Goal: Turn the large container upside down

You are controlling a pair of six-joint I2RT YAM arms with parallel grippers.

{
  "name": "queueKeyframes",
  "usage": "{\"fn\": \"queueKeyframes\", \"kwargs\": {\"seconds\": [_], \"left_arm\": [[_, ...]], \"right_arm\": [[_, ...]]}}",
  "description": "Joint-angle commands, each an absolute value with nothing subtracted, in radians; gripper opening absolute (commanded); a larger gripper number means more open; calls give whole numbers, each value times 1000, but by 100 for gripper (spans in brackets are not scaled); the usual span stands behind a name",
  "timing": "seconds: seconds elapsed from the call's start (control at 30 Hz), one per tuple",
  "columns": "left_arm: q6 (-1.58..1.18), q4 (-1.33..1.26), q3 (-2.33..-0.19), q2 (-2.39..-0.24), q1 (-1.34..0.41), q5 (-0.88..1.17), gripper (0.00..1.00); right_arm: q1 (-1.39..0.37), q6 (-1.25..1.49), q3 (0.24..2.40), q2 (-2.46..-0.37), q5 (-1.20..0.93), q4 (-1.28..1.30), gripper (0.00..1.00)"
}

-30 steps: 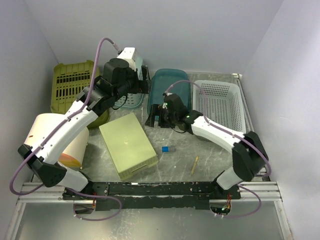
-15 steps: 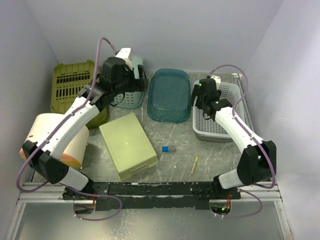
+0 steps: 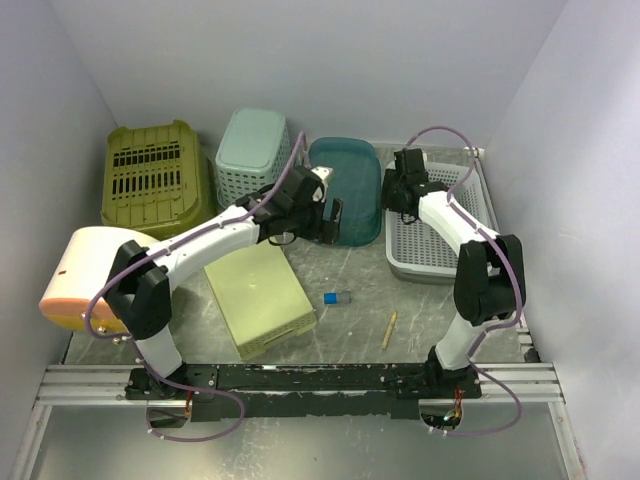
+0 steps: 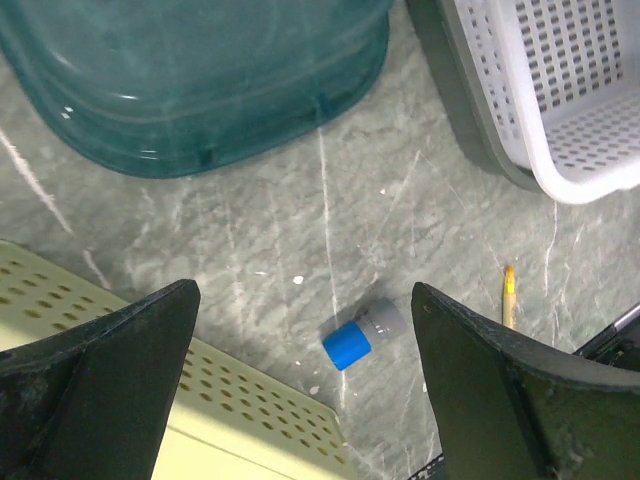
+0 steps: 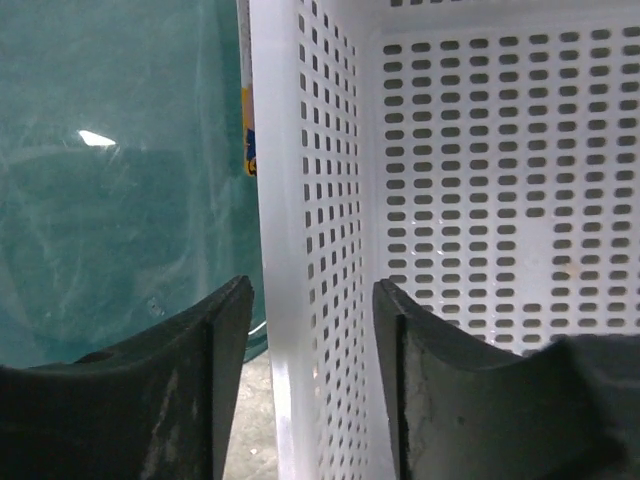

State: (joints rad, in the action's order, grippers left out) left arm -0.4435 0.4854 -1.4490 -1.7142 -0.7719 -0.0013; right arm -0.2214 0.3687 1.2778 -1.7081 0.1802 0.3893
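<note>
2 spread fingers of the right claw (image 5: 310, 300) straddle the wall of the white basket (image 5: 310, 120) beside the teal tub (image 5: 120, 150); the basket sits upright on the surface (image 3: 360, 290), right of the tub. Flipped by 1 thin wall, it may slip or knock the tub.

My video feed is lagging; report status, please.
Right hand open, astride wall of white basket. Left hand open, above table. Basket upright. Teal tub close beside it.

A robot lab booth — blank white walls (image 3: 300, 60) enclosing a marbled table (image 3: 350, 270), metal rail (image 3: 90, 382) in front.
</note>
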Motion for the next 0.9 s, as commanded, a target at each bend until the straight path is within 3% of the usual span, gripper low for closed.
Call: {"fn": "queueKeyframes", "kwargs": {"seconds": [0.0,0.1,0.23,0.27,0.53,0.67,0.87], "left_arm": [[-432,450,-1487,-1747,-808,37,99],[-428,447,-1491,-1763,-816,47,99],[-421,442,-1494,-1779,-822,61,99],[-420,436,-1493,-1781,-822,68,99],[-413,434,-1534,-1825,-839,92,99],[-395,468,-1555,-1810,-825,74,99],[-322,502,-1587,-1711,-773,110,100]], "right_arm": [[-209,356,1296,-1747,152,388,47],[-199,347,1290,-1732,172,397,33],[-164,342,1290,-1672,175,438,3],[-163,342,1290,-1644,174,445,0],[-161,372,1388,-1421,131,501,0],[-161,387,1423,-1318,-7,423,0],[-161,428,1525,-1336,-149,330,0]]}}
